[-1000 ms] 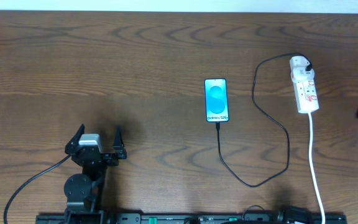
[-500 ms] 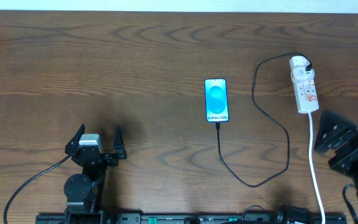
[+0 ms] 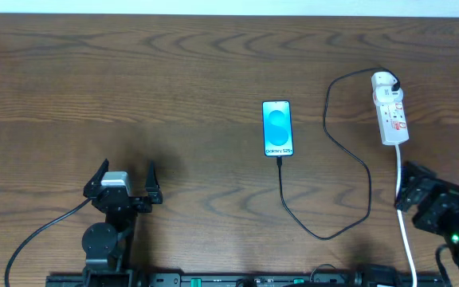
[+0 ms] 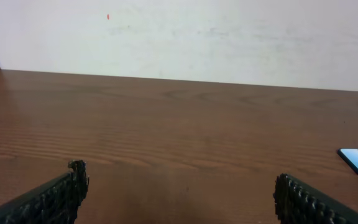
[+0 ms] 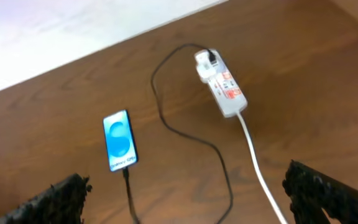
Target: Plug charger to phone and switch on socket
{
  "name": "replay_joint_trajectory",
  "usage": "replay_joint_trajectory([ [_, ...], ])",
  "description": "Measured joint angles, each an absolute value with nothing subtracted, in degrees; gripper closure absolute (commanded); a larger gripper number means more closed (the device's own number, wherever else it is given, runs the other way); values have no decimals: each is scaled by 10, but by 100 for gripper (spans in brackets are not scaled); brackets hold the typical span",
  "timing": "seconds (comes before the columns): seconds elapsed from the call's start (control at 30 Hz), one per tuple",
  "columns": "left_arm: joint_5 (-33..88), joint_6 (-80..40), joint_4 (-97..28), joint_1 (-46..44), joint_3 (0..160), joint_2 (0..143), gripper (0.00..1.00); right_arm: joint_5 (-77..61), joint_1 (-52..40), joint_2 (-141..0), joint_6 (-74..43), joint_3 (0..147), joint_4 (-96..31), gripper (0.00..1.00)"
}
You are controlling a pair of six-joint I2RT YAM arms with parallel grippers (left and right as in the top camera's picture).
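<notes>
Phone (image 3: pixel 277 128), one, lies flat near the table's (image 3: pixel 213 64) centre, screen lit cyan, with bare wood open on its left and far sides. Charger (image 3: pixel 281 179), one black cable, meets the phone's near short edge, loops toward the near edge, then bends back to a black plug on the far end of the socket (image 3: pixel 390 109); whether the connector is seated cannot be told. Socket, one white strip, lies well right of the phone, its white cord (image 3: pixel 409 251) running to the near edge.

Two grippers: the right gripper (image 3: pixel 406 191) hovers beside that cord, jaws wide apart, empty; the left gripper (image 3: pixel 127 167) sits near the front left, equally spread, empty.

The right wrist view takes in phone, cable and socket together; the left wrist view shows only the phone's corner and a pale wall (image 4: pixel 229 31).
</notes>
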State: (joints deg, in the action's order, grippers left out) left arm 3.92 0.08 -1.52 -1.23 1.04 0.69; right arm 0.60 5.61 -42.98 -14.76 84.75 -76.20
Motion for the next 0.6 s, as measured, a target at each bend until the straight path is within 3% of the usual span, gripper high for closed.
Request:
replay_joint_trajectory([
  [0.6,40,1,-17,-12,11,7,2,-40,9,-135,-130,270,-225,1],
])
